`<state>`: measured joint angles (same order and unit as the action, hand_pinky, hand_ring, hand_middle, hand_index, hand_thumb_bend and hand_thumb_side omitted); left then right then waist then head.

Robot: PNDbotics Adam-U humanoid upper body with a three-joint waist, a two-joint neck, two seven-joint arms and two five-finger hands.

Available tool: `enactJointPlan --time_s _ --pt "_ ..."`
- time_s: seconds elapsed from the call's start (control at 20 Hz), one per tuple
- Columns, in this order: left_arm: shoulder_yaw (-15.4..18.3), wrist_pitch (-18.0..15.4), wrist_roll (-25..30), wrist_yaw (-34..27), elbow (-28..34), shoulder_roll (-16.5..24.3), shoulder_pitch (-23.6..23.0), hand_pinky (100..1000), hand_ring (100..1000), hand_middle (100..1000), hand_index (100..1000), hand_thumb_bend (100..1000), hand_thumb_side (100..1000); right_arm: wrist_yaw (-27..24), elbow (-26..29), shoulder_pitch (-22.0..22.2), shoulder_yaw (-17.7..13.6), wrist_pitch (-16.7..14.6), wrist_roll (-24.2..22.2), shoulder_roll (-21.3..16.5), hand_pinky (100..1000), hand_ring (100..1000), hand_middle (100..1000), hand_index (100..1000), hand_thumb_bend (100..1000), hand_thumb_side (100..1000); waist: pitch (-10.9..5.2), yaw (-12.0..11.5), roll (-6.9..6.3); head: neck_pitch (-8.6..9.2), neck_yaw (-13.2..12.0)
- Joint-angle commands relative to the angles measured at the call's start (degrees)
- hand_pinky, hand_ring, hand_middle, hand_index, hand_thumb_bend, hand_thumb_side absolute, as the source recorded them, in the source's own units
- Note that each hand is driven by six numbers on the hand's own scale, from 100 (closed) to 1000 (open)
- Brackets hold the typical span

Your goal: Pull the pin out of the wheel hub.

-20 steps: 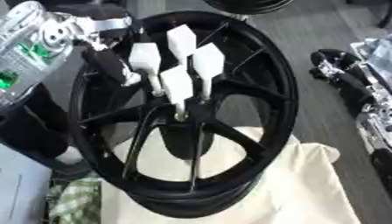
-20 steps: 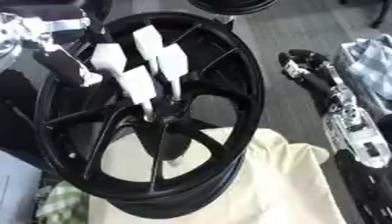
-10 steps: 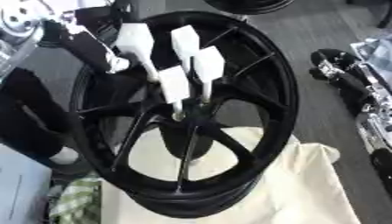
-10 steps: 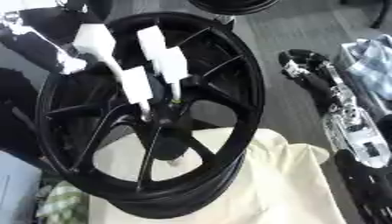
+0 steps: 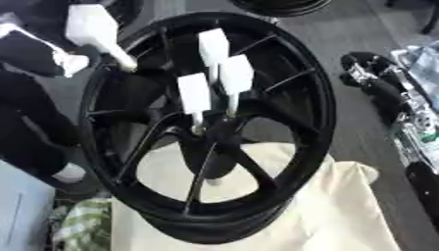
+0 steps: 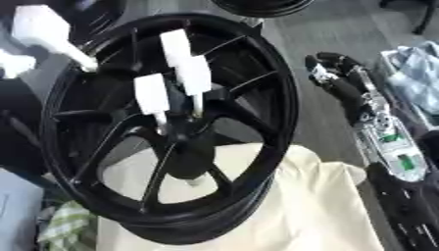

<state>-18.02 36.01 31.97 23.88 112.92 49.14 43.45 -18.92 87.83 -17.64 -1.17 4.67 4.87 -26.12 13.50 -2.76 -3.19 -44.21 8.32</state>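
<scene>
A black spoked wheel hub (image 5: 310,98) leans tilted on a cream cloth (image 5: 330,211). Three white block-headed pins (image 5: 236,73) stand in its centre, close together. A fourth white pin (image 5: 96,30) is out of the centre and sits over the rim at the upper left. My left hand (image 5: 34,51) is blurred there and shut on it. My right hand (image 6: 341,78) lies at the right, away from the wheel, with its fingers relaxed and nothing in it.
A second dark wheel (image 5: 283,5) shows at the top edge. A green checked cloth (image 5: 82,228) lies at the lower left beside a pale blue surface (image 5: 21,211). My right arm (image 6: 390,147) runs down the right side, near a light blue cloth (image 6: 420,59).
My left hand has drawn one white pin away from the cluster at the hub's centre, up and to the left past the rim. Three pins stay in place. The right hand has not moved.
</scene>
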Motion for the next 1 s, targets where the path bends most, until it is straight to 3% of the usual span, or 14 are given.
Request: enactJointPlan --time_s 0.05,0.4,0.55,0.7,0.8,0.85,0.9,1.0 --pt "5.67 2.52 -2.35 0.74 1.61 3.42 -2.45 791 704 638 405 100 129 -0.35 1.10 -0.53 -1.10 -0.25 0.65 -1.95 777 654 648 756 379 365 -0.56 -0.56 0.29 0.09 0.96" --pt "16.26 7.92 -8.86 3.73 -2.93 2.29 -13.03 788 703 637 417 100 176 -0.60 1.33 -0.20 -2.36 -0.60 2.00 -2.56 777 654 648 756 379 365 -0.02 -2.34 0.35 0.09 2.67" --pt "20.73 8.67 -11.62 2.16 -6.92 1.03 -17.50 791 710 650 481 100 213 -0.63 1.39 -0.29 -2.52 -0.65 2.21 -2.67 777 654 648 756 379 364 0.26 -2.56 0.40 0.09 2.95" --pt "25.10 7.33 -14.32 -0.39 -11.25 -1.15 -21.91 810 737 693 592 100 245 -0.64 1.42 -0.46 -2.44 -0.64 2.21 -2.72 777 654 647 756 379 364 0.35 -2.21 0.48 0.09 2.58" --pt "26.67 5.54 -16.25 -2.30 -13.34 -2.85 -25.04 832 759 725 721 100 268 -0.64 1.36 -0.65 -2.23 -0.55 2.08 -2.46 777 654 648 756 379 365 0.32 -1.75 0.54 0.09 2.04" --pt "27.11 4.56 -17.26 -3.31 -13.69 -3.53 -26.67 832 759 725 721 100 268 -0.63 1.31 -0.74 -2.14 -0.51 2.00 -2.32 777 654 648 756 379 365 0.28 -1.54 0.57 0.09 1.83" --pt "27.42 3.62 -18.20 -4.25 -13.79 -4.23 -28.22 841 772 744 770 100 332 -0.63 1.30 -0.83 -2.08 -0.50 1.95 -2.21 777 654 647 756 379 365 0.25 -1.34 0.64 0.09 1.63" --pt "27.86 1.74 -19.91 -6.14 -13.40 -5.45 -31.28 846 785 762 816 239 482 -0.65 1.30 -1.01 -2.02 -0.48 1.94 -2.09 777 654 647 756 379 365 0.18 -0.95 0.74 0.09 1.25"
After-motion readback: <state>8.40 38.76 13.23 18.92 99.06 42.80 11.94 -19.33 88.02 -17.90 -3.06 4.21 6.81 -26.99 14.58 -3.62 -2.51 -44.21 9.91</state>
